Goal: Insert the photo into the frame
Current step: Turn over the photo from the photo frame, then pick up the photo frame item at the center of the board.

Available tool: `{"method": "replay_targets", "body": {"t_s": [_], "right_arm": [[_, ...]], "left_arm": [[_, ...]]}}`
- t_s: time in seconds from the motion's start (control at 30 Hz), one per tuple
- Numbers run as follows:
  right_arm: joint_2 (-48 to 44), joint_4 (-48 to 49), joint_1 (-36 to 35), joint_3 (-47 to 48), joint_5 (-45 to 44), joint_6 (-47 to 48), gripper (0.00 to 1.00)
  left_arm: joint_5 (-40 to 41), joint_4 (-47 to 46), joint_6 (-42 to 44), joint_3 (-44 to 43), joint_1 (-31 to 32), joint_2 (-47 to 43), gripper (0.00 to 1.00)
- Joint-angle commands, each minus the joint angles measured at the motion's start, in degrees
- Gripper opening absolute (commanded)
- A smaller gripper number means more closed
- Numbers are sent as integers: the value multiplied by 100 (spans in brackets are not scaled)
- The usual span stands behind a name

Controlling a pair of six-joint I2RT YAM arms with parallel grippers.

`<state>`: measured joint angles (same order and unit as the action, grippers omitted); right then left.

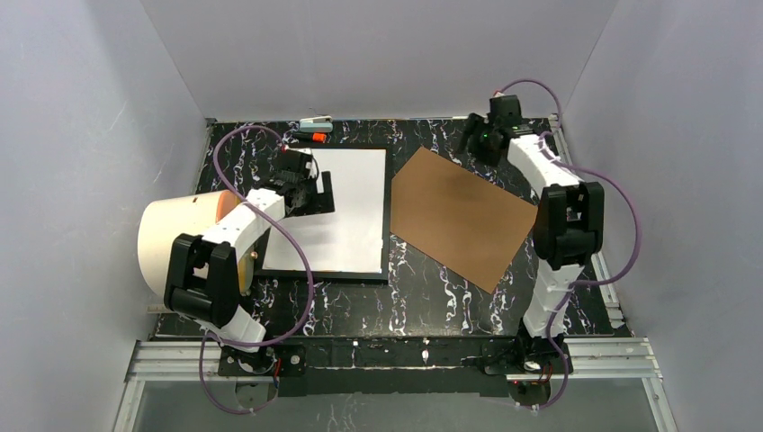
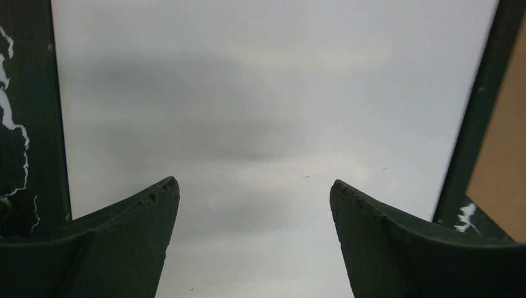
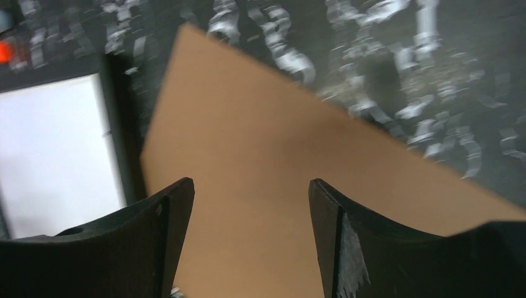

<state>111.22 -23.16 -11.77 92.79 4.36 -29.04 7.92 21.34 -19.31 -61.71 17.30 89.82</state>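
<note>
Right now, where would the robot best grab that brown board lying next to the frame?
The brown board lies flat and thin on the table, so probably pinch its far edge, slipping a finger under from the right; the open right end effector hangs above it.

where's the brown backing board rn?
Top view, right of centre: the flat brown rectangular board lies skewed on the marbled tabletop, right of the thin black picture frame.

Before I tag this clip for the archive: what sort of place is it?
Probably a robot lab test cell: plain white panels enclose a black marbled tabletop, and the left arm and right arm sit on an aluminium rail.
</note>
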Motion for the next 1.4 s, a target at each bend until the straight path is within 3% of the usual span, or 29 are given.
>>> {"method": "replay_targets", "body": {"t_s": [0.0,0.17,0.4,0.63,1.17,1.37], "right_arm": [[792,-736,537,690,56,1089,77],[1360,-1080,901,1274,100,1537,79],[1577,-1292,1308,1130,450,1611,79],[1130,-1366,1466,120,620,1558,79],[-843,-1176,1818,-2670,778,676,79],[-1520,-1102,1819,-3507,706,143,78]], "left_arm": [[-956,-140,-53,-609,-14,-162,87],[-2081,-145,33,-1077,573,147,83],[-2119,-184,180,-1507,2013,1006,85],[-2224,-207,30,-1824,2864,1959,85],[-2034,509,-941,-2298,3250,3332,81],[-2289,459,-805,-2565,3297,3636,81]]}}
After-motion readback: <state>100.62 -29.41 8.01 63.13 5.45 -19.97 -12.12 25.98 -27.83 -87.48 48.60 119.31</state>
